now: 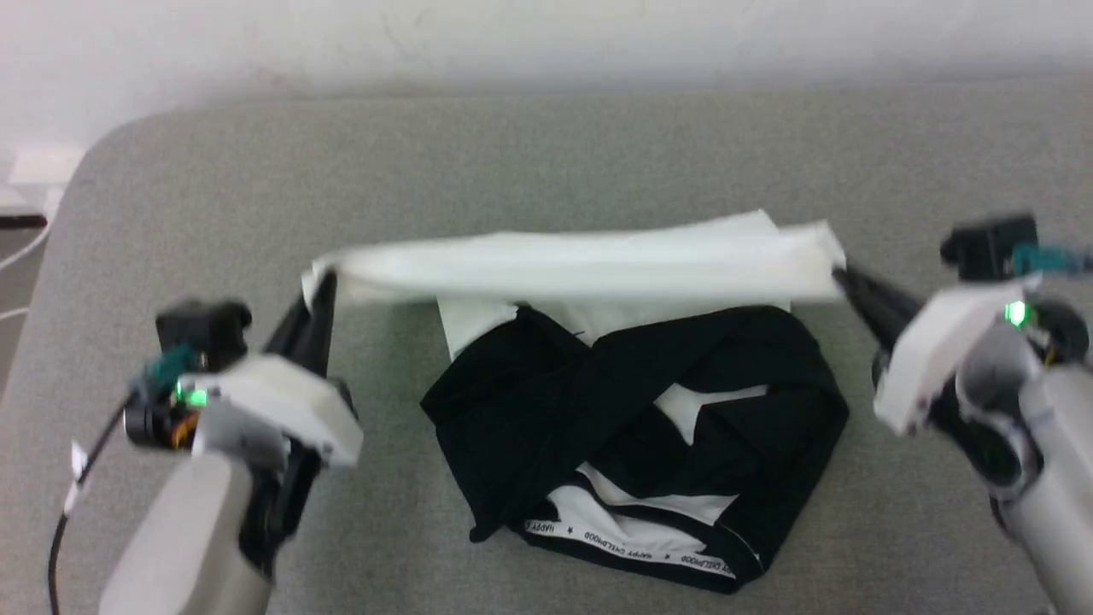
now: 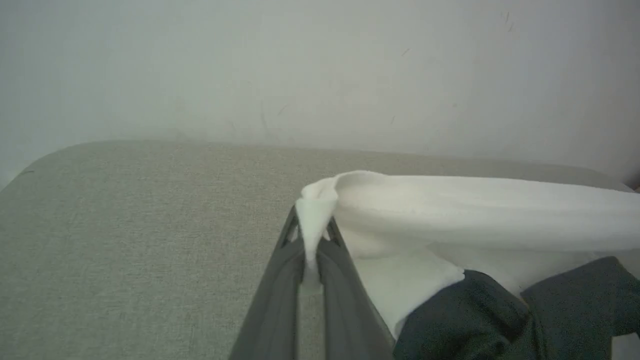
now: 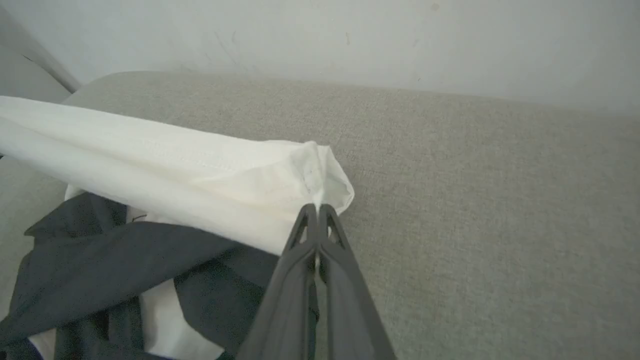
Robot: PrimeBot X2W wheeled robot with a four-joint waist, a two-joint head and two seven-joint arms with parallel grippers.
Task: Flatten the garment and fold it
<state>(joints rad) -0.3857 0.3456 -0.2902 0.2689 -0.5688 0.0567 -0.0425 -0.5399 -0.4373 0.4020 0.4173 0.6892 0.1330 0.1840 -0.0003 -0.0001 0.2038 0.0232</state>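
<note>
The garment (image 1: pixel 598 265) is a white T-shirt with black sleeves. Its white hem is stretched into a taut band above the grey surface, while the black sleeves and the collar lie bunched beneath it toward the near side. My left gripper (image 1: pixel 318 286) is shut on the band's left corner, seen close up as white cloth (image 2: pixel 475 210) pinched between the fingertips of the left gripper (image 2: pixel 311 235). My right gripper (image 1: pixel 841 278) is shut on the right corner. In the right wrist view the garment (image 3: pixel 165 160) runs off to the left from the right gripper (image 3: pixel 317 207).
A grey fabric-covered surface (image 1: pixel 546 162) with a rounded far-left corner carries the shirt. A pale wall (image 1: pixel 546 34) runs close behind it. Cables (image 1: pixel 21 248) and a white object lie off the left edge.
</note>
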